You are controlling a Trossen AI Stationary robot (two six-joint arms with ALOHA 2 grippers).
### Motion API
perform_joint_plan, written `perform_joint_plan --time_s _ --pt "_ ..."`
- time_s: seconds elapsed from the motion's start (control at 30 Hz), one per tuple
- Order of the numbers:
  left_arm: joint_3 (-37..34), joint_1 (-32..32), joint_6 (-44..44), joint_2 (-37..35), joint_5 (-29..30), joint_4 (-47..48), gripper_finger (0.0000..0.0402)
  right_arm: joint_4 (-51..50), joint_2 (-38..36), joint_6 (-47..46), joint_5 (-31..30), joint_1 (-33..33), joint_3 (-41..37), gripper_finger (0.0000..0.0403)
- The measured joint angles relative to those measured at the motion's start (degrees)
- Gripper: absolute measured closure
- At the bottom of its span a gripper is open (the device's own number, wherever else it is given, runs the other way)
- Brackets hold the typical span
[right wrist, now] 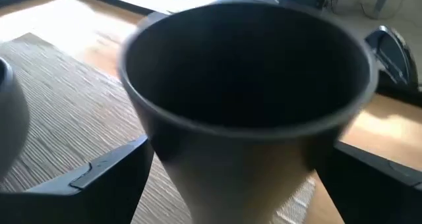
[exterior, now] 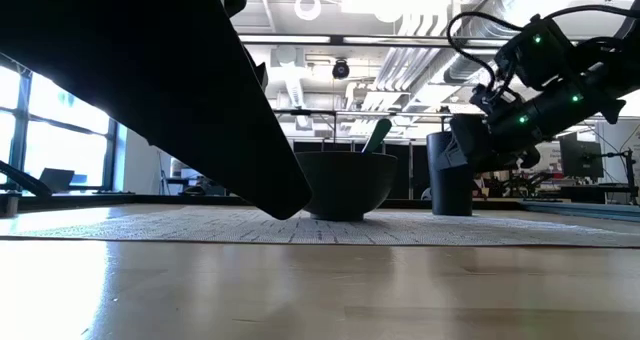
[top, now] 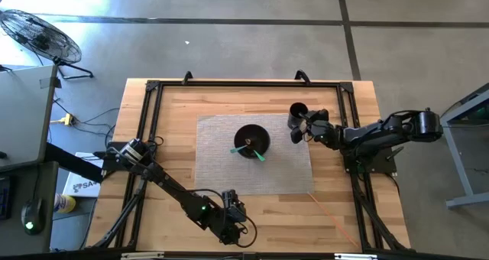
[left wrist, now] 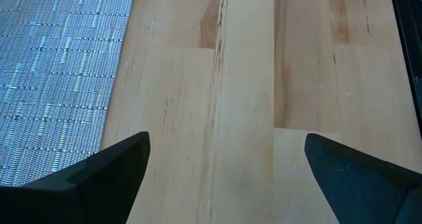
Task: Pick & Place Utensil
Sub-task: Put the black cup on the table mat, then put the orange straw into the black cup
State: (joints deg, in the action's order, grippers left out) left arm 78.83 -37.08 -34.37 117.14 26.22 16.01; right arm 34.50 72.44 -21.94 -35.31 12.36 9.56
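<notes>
A black bowl [top: 251,131] stands on the grey woven mat [top: 221,168] at mid-table, with two green utensils [top: 250,149] lying in it, their handles sticking up over the rim [exterior: 377,135]. A black cup [top: 297,110] stands upright at the mat's far right corner [exterior: 450,175]. My right gripper [top: 300,125] is open at the cup, level from the table's right, one finger on each side of the cup [right wrist: 244,105]. My left gripper [top: 233,206] is open above bare wood [left wrist: 227,151] near the table's near edge. My right gripper has one finger [right wrist: 112,174] and the other [right wrist: 372,181] on either side of the black cup's upper wall, coming level from the table's right. I cannot tell whether they touch it. The cup stands upright with its base down.
A black frame [top: 153,88] runs round the tabletop. My left arm fills the low view's left as a dark shape [exterior: 150,80]. Bare wood [top: 336,214] lies to the near right of the mat, crossed by a thin orange line [top: 328,210].
</notes>
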Motion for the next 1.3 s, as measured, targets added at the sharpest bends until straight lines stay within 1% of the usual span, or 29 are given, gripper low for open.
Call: perform_joint_plan --time_s 0.17,0.37,0.57,0.73,0.8,0.93,1.03,1.17,1.23,1.3 --pt "0.0 0.0 0.0 0.0 0.0 0.0 0.0003 -3.4 -0.1 -2.6 0.2 0.0 0.0 0.0008" --pt "0.0 0.0 0.0 0.0 0.0 0.0 0.0003 -8.5 -0.8 -8.7 1.4 -0.3 0.0 0.0009" --pt "0.0 0.0 0.0 0.0 -0.2 0.0 0.0003 -17.3 -4.9 -13.4 0.6 -4.7 0.0 0.0011" --pt "0.0 0.0 0.0 0.0 -0.2 0.0 0.0003 -23.9 -10.7 -18.3 -1.2 -11.0 0.0 0.0028" --pt "0.0 0.0 0.0 0.0 -0.2 0.0 0.0003 -27.6 -13.1 -20.1 -0.4 -13.6 0.4 0.0036" --pt "0.0 0.0 0.0 0.0 -0.2 0.0 0.0003 -42.0 -16.0 -24.9 0.8 -20.0 5.0 0.0049" --pt "0.0 0.0 0.0 0.0 -0.2 0.0 0.0003 -53.1 -16.1 -28.8 0.7 -25.8 10.8 0.006" --pt "0.0 0.0 0.0 0.0 -0.2 0.0 0.0003 -63.7 -14.3 -36.1 1.8 -34.0 18.8 0.0078" --pt "0.0 0.0 0.0 0.0 -0.2 0.0 0.0003 -68.7 -12.5 -40.6 3.4 -38.2 22.5 0.0088" --pt "0.0 0.0 0.0 0.0 -0.3 0.0 0.0003 -72.9 -9.8 -44.5 6.4 -42.2 25.8 0.0097"
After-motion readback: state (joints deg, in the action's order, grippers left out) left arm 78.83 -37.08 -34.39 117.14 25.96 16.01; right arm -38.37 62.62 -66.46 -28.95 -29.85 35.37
